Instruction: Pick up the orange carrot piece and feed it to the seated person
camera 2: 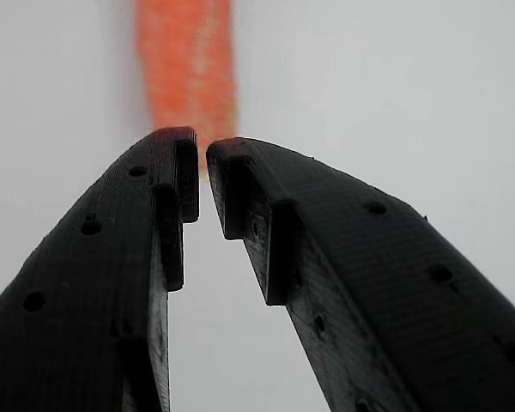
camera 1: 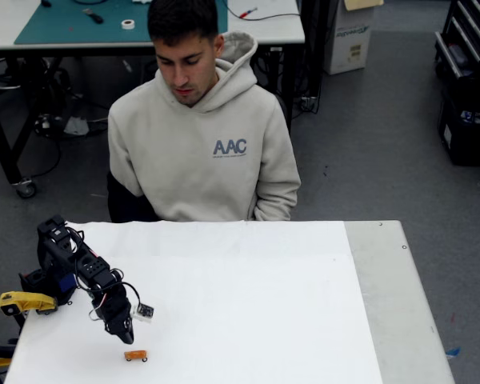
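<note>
The orange carrot piece [camera 1: 135, 355] lies flat on the white table [camera 1: 256, 304] near its front left. My black gripper [camera 1: 126, 336] hangs just above and slightly left of it, pointing down. In the wrist view the carrot piece [camera 2: 187, 69] shows as a blurred orange strip just beyond the fingertips [camera 2: 173, 146]. The gripper [camera 2: 202, 150] is all but shut, with a thin gap at the tips and nothing between them. The seated person [camera 1: 200, 152], in a beige hoodie, sits behind the table's far edge looking down.
A yellow clamp part [camera 1: 26, 302] sticks out at the table's left edge beside my arm's base [camera 1: 56, 264]. A grey strip [camera 1: 392, 304] runs along the table's right side. Behind the person stands a workbench [camera 1: 80, 24] with a green mat.
</note>
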Controlling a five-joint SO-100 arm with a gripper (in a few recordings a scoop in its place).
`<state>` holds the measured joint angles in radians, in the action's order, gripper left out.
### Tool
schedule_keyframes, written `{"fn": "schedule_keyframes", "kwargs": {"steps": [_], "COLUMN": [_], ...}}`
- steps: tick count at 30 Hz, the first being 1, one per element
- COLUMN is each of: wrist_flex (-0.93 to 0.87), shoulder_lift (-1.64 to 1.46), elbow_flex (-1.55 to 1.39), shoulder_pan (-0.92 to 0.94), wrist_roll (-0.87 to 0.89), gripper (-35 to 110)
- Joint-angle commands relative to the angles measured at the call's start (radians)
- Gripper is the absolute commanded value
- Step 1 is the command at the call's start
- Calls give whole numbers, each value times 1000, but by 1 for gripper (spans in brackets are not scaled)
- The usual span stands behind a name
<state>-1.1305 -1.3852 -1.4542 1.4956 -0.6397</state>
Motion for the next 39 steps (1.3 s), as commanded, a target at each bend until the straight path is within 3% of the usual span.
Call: {"fn": "schedule_keyframes", "kwargs": {"steps": [1,15,27,39], "wrist_flex": [9,9,-3,9], "shoulder_lift": [-31,-29,-28,-46], "elbow_flex": [77,69,25,-120], "shoulder_pan": [23,14,-34,-35], "wrist_roll": [-11,-12,-14,-14], "gripper": [-3,-1,27,29]}}
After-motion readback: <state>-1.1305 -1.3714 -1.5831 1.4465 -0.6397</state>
